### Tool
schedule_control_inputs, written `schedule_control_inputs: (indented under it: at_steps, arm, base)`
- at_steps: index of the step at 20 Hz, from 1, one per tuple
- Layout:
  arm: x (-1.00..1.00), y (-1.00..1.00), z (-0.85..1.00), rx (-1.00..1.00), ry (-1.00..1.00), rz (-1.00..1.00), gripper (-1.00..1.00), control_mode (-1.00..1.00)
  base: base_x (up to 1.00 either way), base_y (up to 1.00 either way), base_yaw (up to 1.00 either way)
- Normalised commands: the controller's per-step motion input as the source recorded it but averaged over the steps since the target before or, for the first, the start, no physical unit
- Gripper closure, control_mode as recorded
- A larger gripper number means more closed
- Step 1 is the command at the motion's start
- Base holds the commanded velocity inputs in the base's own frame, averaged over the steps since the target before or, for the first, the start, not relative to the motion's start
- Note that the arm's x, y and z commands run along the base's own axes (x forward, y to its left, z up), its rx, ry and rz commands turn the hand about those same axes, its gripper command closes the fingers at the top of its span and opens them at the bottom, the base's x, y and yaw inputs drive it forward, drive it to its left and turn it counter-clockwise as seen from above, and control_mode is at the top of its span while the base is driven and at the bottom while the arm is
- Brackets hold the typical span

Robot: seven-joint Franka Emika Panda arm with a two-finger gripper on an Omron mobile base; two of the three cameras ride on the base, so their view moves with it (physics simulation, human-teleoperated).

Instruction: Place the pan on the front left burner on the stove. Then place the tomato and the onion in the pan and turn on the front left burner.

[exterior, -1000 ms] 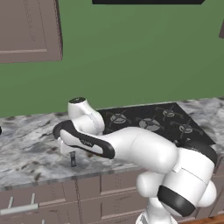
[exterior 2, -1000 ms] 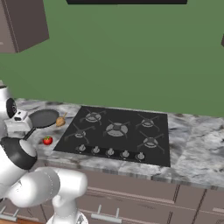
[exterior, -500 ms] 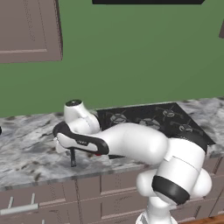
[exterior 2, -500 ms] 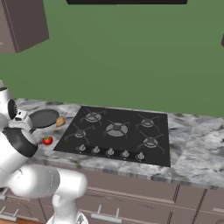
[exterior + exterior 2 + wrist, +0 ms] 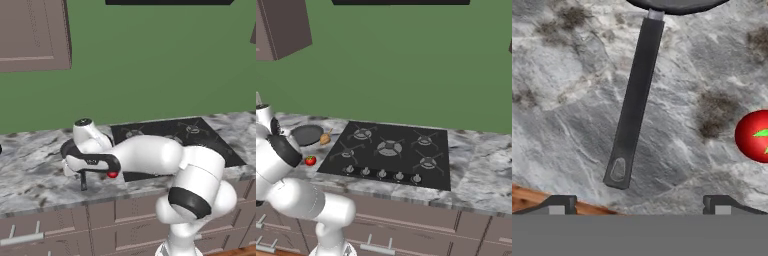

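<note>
Tomato (image 5: pixel 754 136) beside pan (image 5: pixel 634 100) handle.

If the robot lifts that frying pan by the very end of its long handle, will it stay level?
Probably not. The pan has a long, thin handle, so its round bowl would likely droop. The handle looks smooth and may twist in the open gripper. It looks rigid, so it should not bend.

Below the gripper (image 5: pixel 640 205), bare marble counter (image 5: pixel 572 125) flanks the pan (image 5: pixel 636 100) handle on both sides. The tomato (image 5: pixel 754 136) sits off to one side, well apart from the handle, leaving open counter between.
</note>
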Motion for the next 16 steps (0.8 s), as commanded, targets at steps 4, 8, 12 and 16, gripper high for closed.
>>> schedule_control_inputs:
  at_steps: [4,8,12,16]
  arm:
    - [0.24,0.15,-0.26,0.0,0.0,0.0,-1.0,-1.0]
    - [0.14,0.09,-0.25,0.0,0.0,0.0,-1.0,-1.0]
    - [0.17,0.12,-0.22,0.0,0.0,0.0,-1.0,-1.0]
    - [0.19,0.15,-0.2,0.0,0.0,0.0,-1.0,-1.0]
  base:
    - [0.0,0.0,0.0]
    - [0.0,0.0,0.0]
    - [0.0,0.0,0.0]
    - [0.0,0.0,0.0]
